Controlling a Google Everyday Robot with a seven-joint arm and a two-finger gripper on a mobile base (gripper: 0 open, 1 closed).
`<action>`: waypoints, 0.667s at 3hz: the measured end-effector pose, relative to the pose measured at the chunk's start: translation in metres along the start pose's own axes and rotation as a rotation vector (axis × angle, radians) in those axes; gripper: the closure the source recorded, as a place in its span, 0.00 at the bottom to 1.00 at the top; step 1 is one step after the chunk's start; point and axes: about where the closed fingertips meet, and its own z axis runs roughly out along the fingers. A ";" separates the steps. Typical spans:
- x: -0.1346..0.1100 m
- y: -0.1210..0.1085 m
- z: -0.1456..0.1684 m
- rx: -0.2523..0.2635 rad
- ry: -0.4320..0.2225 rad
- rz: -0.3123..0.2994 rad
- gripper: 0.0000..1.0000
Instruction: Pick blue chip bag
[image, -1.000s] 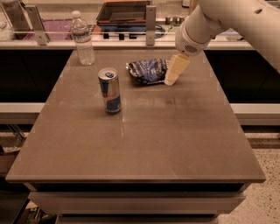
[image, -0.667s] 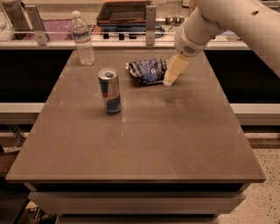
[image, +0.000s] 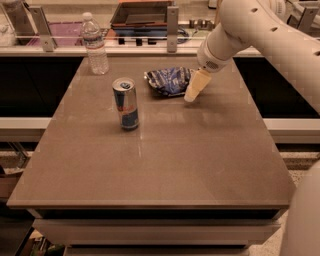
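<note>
The blue chip bag (image: 169, 80) is a crumpled, shiny dark-blue foil bag lying flat toward the back of the brown table (image: 165, 160). My gripper (image: 192, 93) hangs from the white arm (image: 250, 30) that reaches in from the upper right. Its cream-coloured fingers (image: 196, 84) point down and left, right at the bag's right edge, just above the tabletop. Part of the bag's right side is hidden behind them.
A blue-and-silver drink can (image: 126, 103) stands upright left of centre. A clear water bottle (image: 95, 44) stands at the back left corner. A counter with a dark tray (image: 142, 14) runs behind the table.
The gripper has shifted slightly left and down, closer to the bag's right edge. The bag, can and bottle have not moved.
</note>
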 end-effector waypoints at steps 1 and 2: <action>-0.002 -0.008 0.021 -0.001 -0.020 0.007 0.00; -0.002 -0.007 0.025 -0.006 -0.020 0.006 0.16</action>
